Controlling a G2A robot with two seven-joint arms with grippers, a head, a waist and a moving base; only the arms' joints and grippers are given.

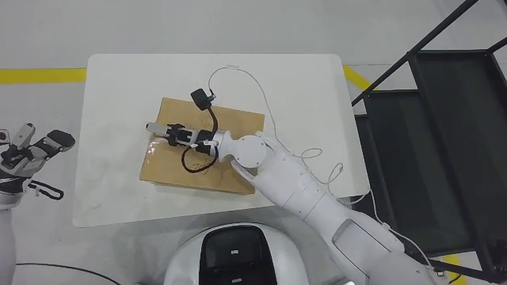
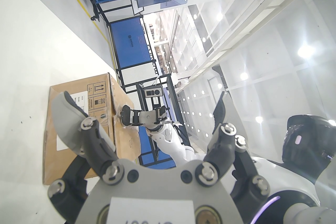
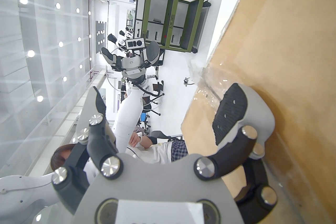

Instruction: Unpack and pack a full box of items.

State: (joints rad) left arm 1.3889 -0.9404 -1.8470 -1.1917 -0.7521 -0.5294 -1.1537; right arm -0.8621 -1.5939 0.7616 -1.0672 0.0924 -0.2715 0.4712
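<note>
1. The closed brown cardboard box (image 1: 238, 124) sits about in the middle of the white rectangular worktop (image 1: 301, 79), turned slightly askew to its edges. Its flaps are shut, and clear tape crinkles along the seam at its left edge.
2. In the left wrist view the box (image 2: 102, 104) carries a white label and printed handling marks on its left side face.
3. The right claw (image 1: 156, 129) lies over the left edge of the box top, with its arm reaching across the box from the near right.
4. In the right wrist view the right claw (image 3: 162, 104) is spread wide and holds nothing. One ribbed dark pad (image 3: 231, 109) lies close over the cardboard beside the taped seam, and the other finger hangs out past the box edge.
5. The left wrist view shows the right claw (image 2: 126, 116) low over the top of the box at that edge.
6. The left claw (image 1: 40, 138) hangs off the worktop, just to the left of its left edge, over the grey floor. It is well apart from the box.
7. The left claw (image 2: 141, 101) is also spread, with nothing between its fingers.
8. A thin white cable (image 1: 253, 79) loops over the worktop on the far side of the box.
9. A black metal stair frame (image 1: 444, 127) stands to the right of the worktop.
10. A yellow floor line (image 1: 40, 75) runs off to the far left.
</note>
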